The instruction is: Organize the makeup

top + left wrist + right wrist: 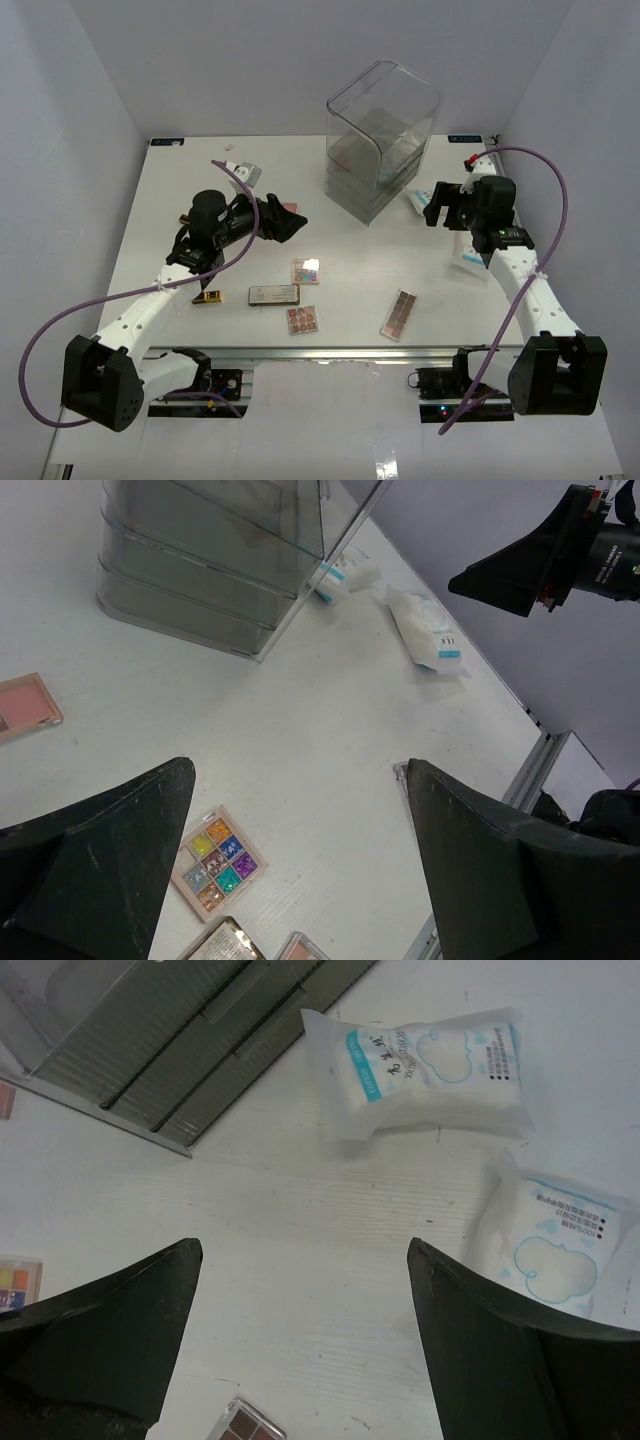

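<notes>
The makeup lies loose on the white table. Near the front are a small colourful square palette [306, 271] [214, 863], a grey compact [274, 295], a pink-brown palette [303, 320], a long brown palette [399, 315] and a black-gold tube [207, 296]. A pink compact [25, 707] lies by my left gripper. White-and-blue packets [430, 1070] [545, 1245] lie at the right. My left gripper [283, 222] [298, 770] is open and empty, above the table behind the palettes. My right gripper [437, 205] [302, 1248] is open and empty beside the packets.
A tall clear plastic drawer box [380, 140] [200, 560] [170, 1040] stands at the back centre. White walls close in the table's left, back and right sides.
</notes>
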Motion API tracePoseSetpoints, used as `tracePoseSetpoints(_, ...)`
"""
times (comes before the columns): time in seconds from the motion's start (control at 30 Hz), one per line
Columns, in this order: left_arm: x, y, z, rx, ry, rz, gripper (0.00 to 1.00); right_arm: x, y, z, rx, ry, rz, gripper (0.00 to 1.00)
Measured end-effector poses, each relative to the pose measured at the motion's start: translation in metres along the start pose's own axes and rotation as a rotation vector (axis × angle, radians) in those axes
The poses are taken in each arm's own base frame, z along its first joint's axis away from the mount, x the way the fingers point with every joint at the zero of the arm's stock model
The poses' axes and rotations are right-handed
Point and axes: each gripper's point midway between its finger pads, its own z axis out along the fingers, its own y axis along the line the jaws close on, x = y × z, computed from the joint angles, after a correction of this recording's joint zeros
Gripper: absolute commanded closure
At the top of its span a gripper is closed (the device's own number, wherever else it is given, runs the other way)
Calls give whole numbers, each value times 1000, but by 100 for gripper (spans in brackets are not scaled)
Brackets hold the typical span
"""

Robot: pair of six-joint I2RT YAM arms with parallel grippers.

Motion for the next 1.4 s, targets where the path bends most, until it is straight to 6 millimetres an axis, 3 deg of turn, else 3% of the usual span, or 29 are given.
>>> tracePoseSetpoints(0.27,3,2,2,-4,8,-8,2,-3,35,5,-262,-15,-236,10)
tracePoseSetpoints(0.43,5,4,3,-7,16,-14,2,1,68,17,-482,90,-390,10)
tracePoseSetpoints(0.57,5,4,3,-7,16,-14,2,-1,80,31,-572,128,-431,9)
tracePoseSetpoints(0.7,5,4,3,-7,17,-15,2,1,73,39,-623,153,-315,1)
tracePoseSetpoints(0.8,5,4,3,-7,17,-14,2,-5,59,51,-635,147,-196,0)
tracePoseSetpoints(0.87,6,4,3,-8,17,-14,2,-10,52,62,-634,138,-105,5)
tracePoseSetpoints(1.1,8,6,5,-12,24,-15,2,-33,64,79,-683,-12,95,20)
tracePoseSetpoints(1.4,8,7,5,-12,26,-9,2,-52,60,115,-732,-54,290,31)
